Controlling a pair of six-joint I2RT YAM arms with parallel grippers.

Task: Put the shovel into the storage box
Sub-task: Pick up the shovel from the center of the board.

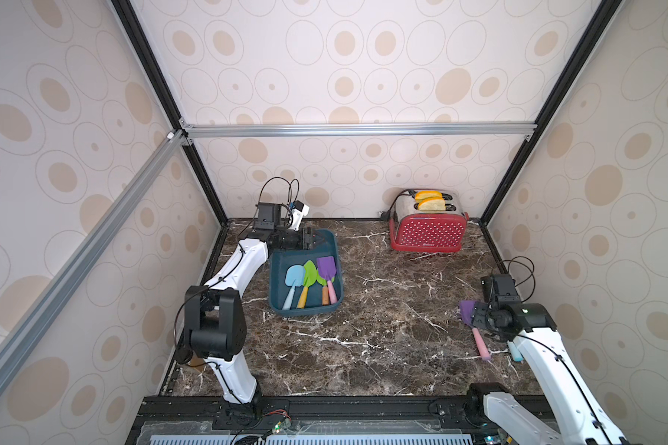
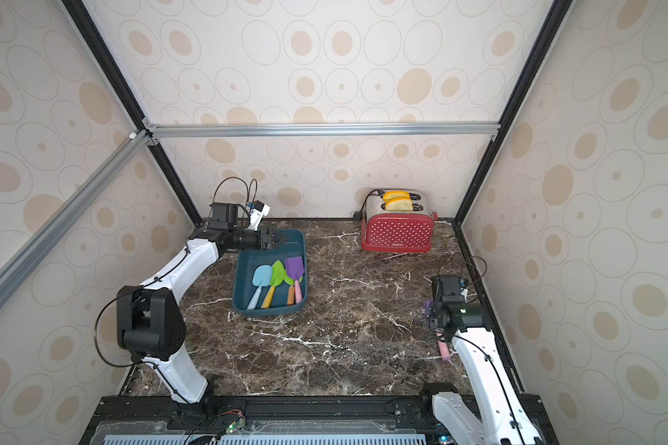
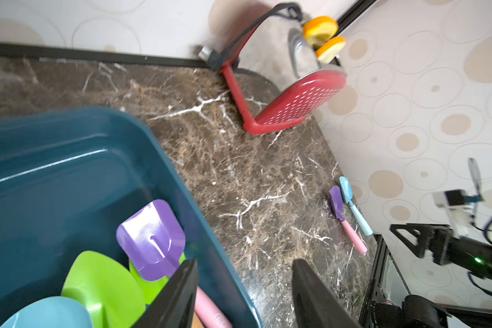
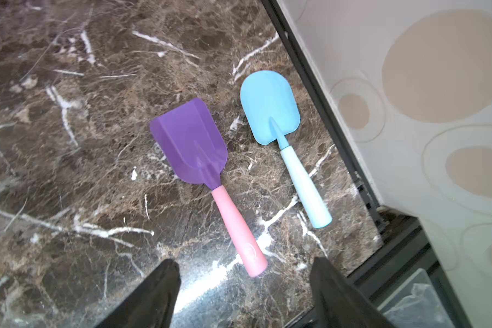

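Right jaws apart over purple shovel

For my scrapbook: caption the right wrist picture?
Open right gripper above purple shovel and blue shovel on marble table.

Glossy plastic storage box, smooth plastic purple shovel, polished marble-look tabletop, shiny metal-topped toaster

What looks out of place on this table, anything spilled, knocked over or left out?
Nothing is spilled or tipped; the toaster stands upright. Two shovels lie on the marble by the right wall, outside the storage box: a purple shovel with a pink handle and a light blue shovel beside it.
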